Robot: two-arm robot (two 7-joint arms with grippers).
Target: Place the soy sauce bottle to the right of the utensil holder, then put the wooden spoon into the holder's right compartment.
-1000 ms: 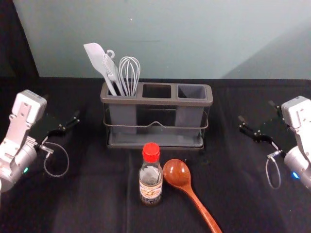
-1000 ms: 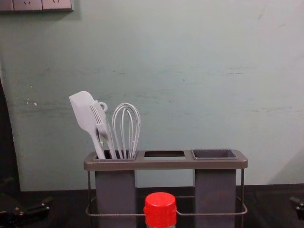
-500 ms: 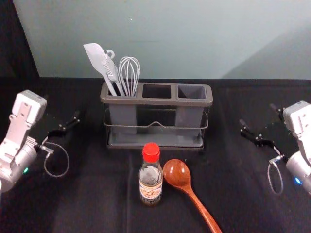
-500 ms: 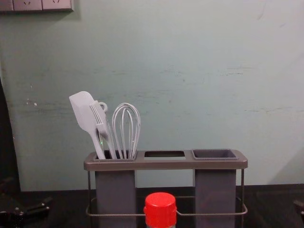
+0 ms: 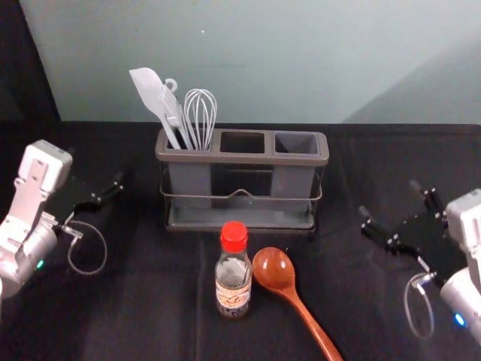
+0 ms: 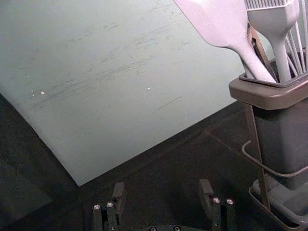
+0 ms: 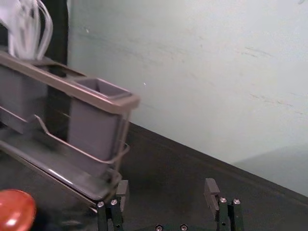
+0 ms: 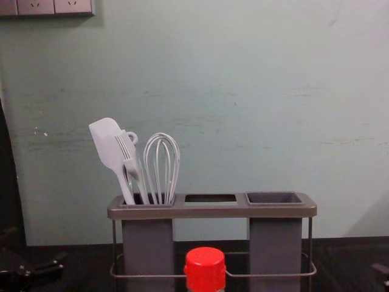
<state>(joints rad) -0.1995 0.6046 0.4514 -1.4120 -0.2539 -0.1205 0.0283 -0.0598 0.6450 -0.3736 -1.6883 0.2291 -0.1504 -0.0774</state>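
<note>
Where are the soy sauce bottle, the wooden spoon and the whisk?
Soy sauce bottle [image 5: 234,295]: head view, on its label.
Wooden spoon [image 5: 273,267]: head view, on its bowl.
Whisk [image 8: 161,164]: chest view, on its wires.

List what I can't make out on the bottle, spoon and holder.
Wooden spoon: handle tip, cut off by head view's bottom edge.
Soy sauce bottle: label wording, too small in head view.
Whisk: handle end, hidden by left compartment's wall, chest view.
Right compartment: floor, hidden by its front wall, chest view.
</note>
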